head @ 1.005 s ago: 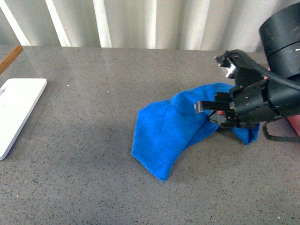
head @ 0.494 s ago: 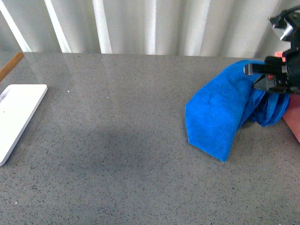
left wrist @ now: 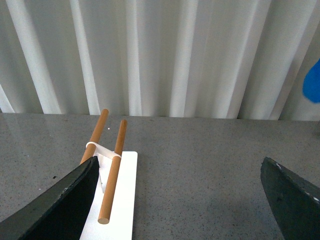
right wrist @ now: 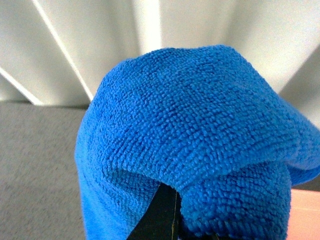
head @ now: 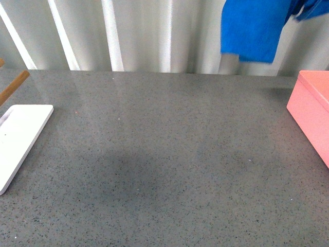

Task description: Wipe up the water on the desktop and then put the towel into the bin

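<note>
The blue towel (head: pixel 252 31) hangs in the air at the top right of the front view, clear of the speckled grey desktop (head: pixel 164 154). The arm holding it is out of that frame. In the right wrist view the towel (right wrist: pixel 190 130) fills most of the picture, draped over my right gripper (right wrist: pixel 172 220), which is shut on it. The salmon-pink bin (head: pixel 313 113) stands at the right edge, below and to the right of the towel; a corner of the bin (right wrist: pixel 306 215) shows under the cloth. My left gripper (left wrist: pixel 177 205) is open over bare desktop, holding nothing.
A flat white tray (head: pixel 20 134) lies at the left edge of the desktop. It carries two wooden rods (left wrist: pixel 112 170) in a white holder. A white corrugated wall (head: pixel 154 31) runs behind the table.
The right gripper has lifted the towel off the desktop and carried it up and to the right. The arm has left the front view, and the pink bin now shows.
</note>
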Action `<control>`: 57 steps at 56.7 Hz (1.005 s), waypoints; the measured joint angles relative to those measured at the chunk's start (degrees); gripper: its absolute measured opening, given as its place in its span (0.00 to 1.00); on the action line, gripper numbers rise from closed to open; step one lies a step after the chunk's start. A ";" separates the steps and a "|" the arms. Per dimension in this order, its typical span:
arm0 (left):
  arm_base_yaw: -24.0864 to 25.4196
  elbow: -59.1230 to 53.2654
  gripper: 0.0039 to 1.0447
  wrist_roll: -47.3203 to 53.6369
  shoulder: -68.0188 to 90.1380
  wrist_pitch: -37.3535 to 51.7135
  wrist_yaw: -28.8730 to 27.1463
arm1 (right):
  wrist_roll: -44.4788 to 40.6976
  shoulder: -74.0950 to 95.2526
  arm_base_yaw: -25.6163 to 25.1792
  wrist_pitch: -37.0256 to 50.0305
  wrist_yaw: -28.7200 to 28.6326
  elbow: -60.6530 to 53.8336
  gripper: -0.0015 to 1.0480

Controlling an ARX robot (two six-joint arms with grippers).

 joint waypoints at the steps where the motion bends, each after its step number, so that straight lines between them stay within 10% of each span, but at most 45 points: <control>1: 0.00 0.00 0.94 0.00 0.00 0.00 0.00 | -0.17 -0.72 -0.35 -0.94 1.22 0.92 0.03; 13: 0.00 0.00 0.94 0.00 0.00 0.00 0.00 | -2.78 -7.85 -7.61 -11.72 11.08 6.16 0.03; 57: 0.00 0.00 0.94 0.00 0.00 0.00 0.00 | 11.23 4.90 -24.30 -22.67 3.85 -4.31 0.03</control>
